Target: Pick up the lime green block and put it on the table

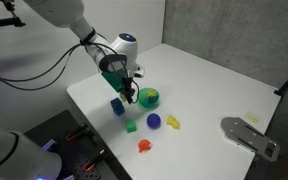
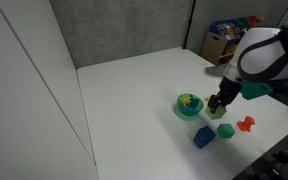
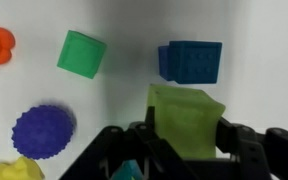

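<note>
The lime green block [image 3: 185, 108] sits between my gripper's [image 3: 187, 140] two black fingers in the wrist view, and the fingers are shut on its sides. In both exterior views the gripper [image 1: 130, 95] [image 2: 217, 107] hangs well above the white table [image 1: 214, 80] [image 2: 134, 90], right next to the round green bowl [image 1: 148, 97] [image 2: 189, 105]. In those views the fingers hide only part of the block. The block does not touch the tabletop.
A blue block [image 3: 191, 62] [image 1: 117, 106] lies just beyond the held block. A deeper green cube [image 3: 81, 53] [image 1: 130, 126], a purple ball [image 3: 42, 130] [image 1: 154, 121], a yellow piece [image 1: 173, 123] and a red piece [image 1: 144, 146] lie nearby. A grey metal plate [image 1: 249, 135] sits at the table edge.
</note>
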Robot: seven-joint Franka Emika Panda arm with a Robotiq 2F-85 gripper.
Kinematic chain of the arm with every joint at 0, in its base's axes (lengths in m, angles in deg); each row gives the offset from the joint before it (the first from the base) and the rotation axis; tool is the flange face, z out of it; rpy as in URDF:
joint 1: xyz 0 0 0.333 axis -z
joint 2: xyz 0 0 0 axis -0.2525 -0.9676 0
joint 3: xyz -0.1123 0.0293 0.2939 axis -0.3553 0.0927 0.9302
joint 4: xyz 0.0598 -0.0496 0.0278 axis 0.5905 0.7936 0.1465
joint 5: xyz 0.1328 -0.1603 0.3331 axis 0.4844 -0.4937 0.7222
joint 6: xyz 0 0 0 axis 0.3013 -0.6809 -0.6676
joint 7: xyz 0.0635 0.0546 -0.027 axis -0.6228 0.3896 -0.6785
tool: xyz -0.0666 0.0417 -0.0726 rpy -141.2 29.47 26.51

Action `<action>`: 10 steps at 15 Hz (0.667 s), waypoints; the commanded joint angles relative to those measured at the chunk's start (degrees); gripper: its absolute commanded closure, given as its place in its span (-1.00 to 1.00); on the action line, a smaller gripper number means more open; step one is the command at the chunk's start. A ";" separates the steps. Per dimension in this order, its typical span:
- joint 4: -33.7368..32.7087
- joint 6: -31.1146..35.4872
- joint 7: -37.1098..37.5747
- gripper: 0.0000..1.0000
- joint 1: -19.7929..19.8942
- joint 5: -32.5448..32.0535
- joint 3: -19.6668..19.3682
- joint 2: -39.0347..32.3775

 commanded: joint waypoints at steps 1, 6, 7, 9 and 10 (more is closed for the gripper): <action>-4.50 -2.71 4.79 0.51 -4.47 -5.50 -1.03 -0.85; -12.09 -4.78 11.61 0.51 -9.81 -14.22 -1.97 -5.78; -13.38 -5.04 12.14 0.51 -10.39 -15.04 -2.08 -6.87; -16.43 -5.87 12.70 0.51 -11.37 -16.16 -2.33 -9.66; -18.09 -6.22 12.36 0.51 -11.62 -16.33 -2.38 -11.27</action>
